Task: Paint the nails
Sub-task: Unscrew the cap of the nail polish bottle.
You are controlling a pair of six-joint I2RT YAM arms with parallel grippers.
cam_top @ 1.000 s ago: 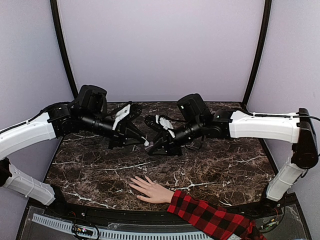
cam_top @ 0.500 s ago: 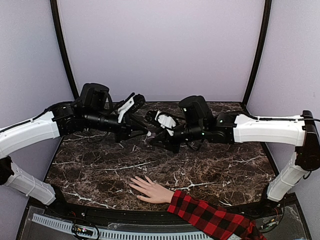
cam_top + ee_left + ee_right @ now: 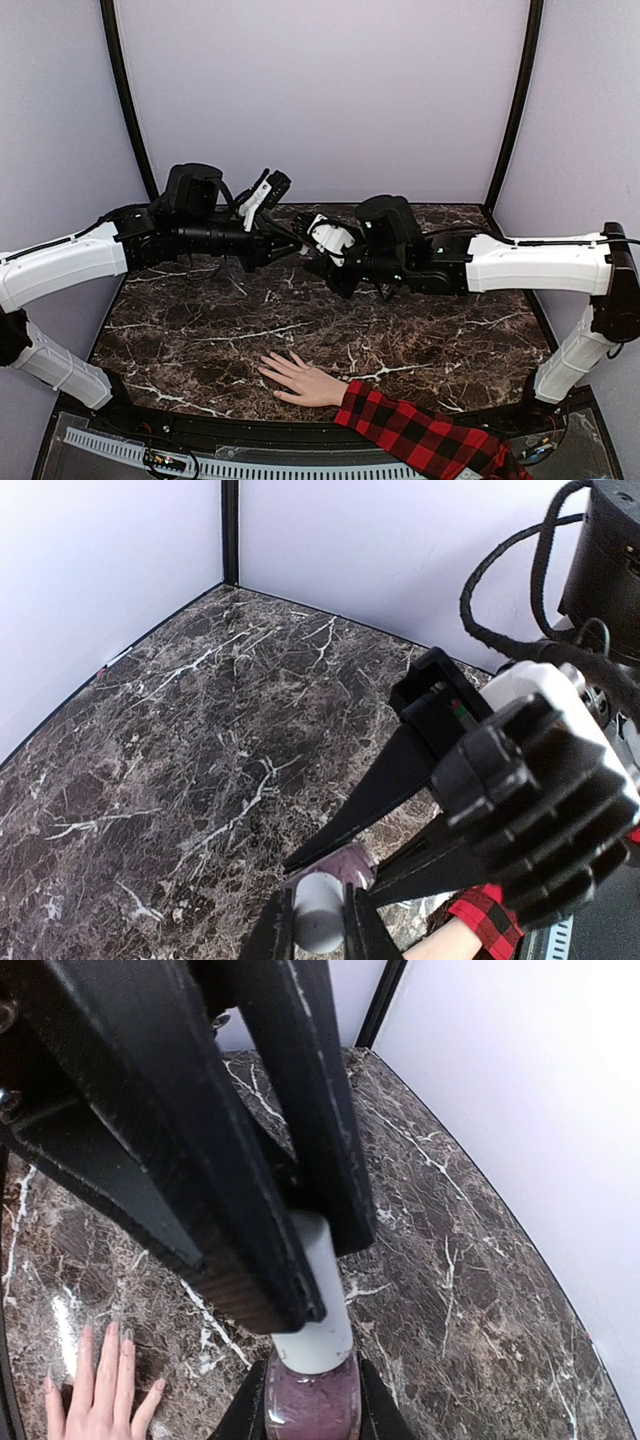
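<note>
While your left gripper point(image 3: 318, 920) is clamped on the white cap point(image 3: 320, 1270) and your right gripper point(image 3: 312, 1415) on the purple bottle point(image 3: 338, 864), far centre, the nails point(image 3: 112, 1330) lie at the near edge. They look tiny, hard and slick: hold the cap's sides, stroke lightly.

Two arms point(image 3: 60, 265) point(image 3: 530, 262), one polish bottle point(image 3: 312, 1405), one plaid-sleeved hand point(image 3: 300, 380), perhaps five nails point(image 3: 112, 1329), one marble table point(image 3: 450, 340).

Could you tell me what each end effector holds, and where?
Polish bottle: left end effector on white cap, right end effector on purple body.
</note>
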